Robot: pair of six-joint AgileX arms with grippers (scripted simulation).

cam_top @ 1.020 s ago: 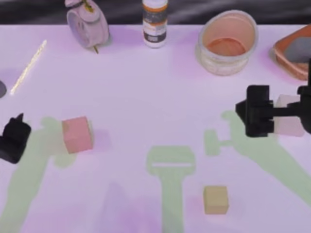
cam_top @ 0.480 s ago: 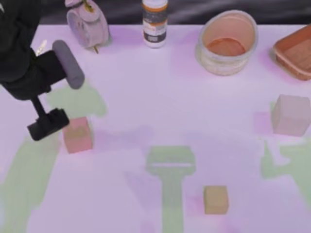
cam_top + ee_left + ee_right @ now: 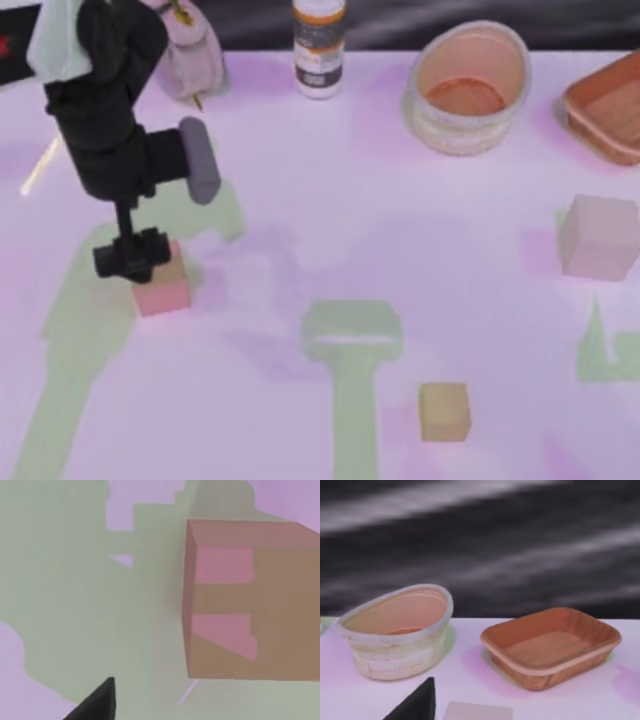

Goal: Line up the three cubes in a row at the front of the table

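Observation:
The pink-red cube (image 3: 165, 288) lies at the left of the table (image 3: 330, 200). My left gripper (image 3: 132, 258) hangs open over the cube's far left edge. In the left wrist view the cube (image 3: 250, 600) fills the right part of the picture beyond one dark fingertip (image 3: 97, 704), with nothing between the fingers. The small tan-yellow cube (image 3: 444, 411) sits near the front, right of centre. The pale pinkish-white cube (image 3: 598, 236) rests at the right. My right arm is out of the top view; its wrist view shows one dark fingertip (image 3: 419, 704) beside the pale cube's top (image 3: 479, 712).
Along the back stand an alarm clock (image 3: 190, 55) partly behind my left arm, a bottle (image 3: 319, 45), a pale round basket (image 3: 468, 85) and a brown tray (image 3: 610, 105). A thin stick (image 3: 38, 165) lies at the far left.
My left arm has swung in from the left edge and come down over the pink-red cube. My right arm has drawn back from the pale cube and left the top view.

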